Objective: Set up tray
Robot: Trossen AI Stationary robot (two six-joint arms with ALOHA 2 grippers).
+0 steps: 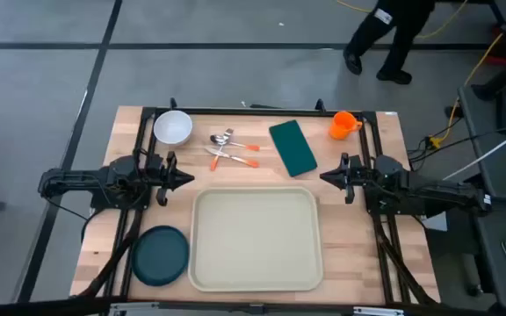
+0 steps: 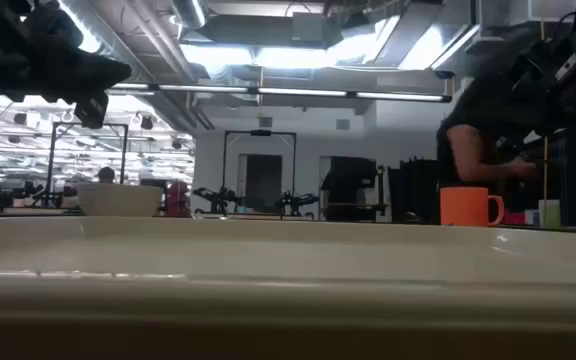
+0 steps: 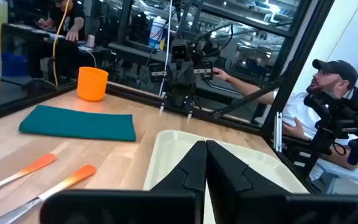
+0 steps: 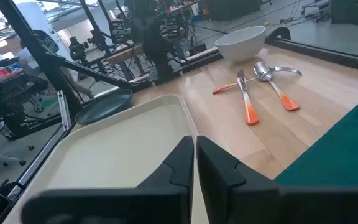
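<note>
Nothing placed yet: tray (image 1: 255, 239) sits empty at the near-centre of the table, dark teal plate (image 1: 160, 254) just beside its left edge, off the tray. Far side holds the white bowl (image 1: 173, 127), the orange-handled cutlery (image 1: 232, 149), the green napkin (image 1: 292, 147) and the orange mug (image 1: 343, 125). Left gripper (image 1: 183, 178) hovers at the tray's far-left corner, fingers pressed together, holding nothing; right gripper (image 1: 327, 178) mirrors it at the far-right corner, also closed and empty. My read is we're at step one, picking the first item. Suggest splitting by reach: left arm takes plate and bowl, right takes napkin and mug. Open the fingers before descending. The plate is flat and low, so pinch its rim from the outer side rather than from above, lift clear of the tray's raised lip, then set down flat. Leave room on the tray for the napkin and cutlery beside the plate.
</note>
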